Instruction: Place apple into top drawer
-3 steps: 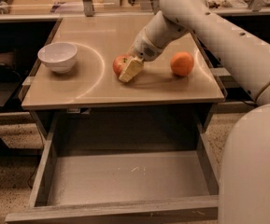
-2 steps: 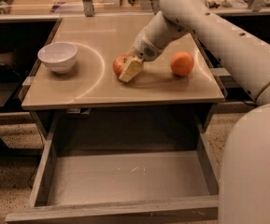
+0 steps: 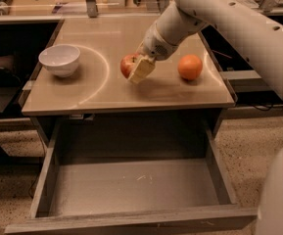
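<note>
Held just above the tabletop (image 3: 106, 94), the apple (image 3: 127, 63) is half hidden by the gripper (image 3: 137, 70). The top drawer (image 3: 131, 189) is left open.

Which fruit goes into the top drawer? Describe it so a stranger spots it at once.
Start at the tan tabletop above the open top drawer. Near its middle, between the white bowl on the left and the orange on the right, hangs the apple, with the robot's hand right against it. It is the red fruit; its neighbour is plain orange.
</note>
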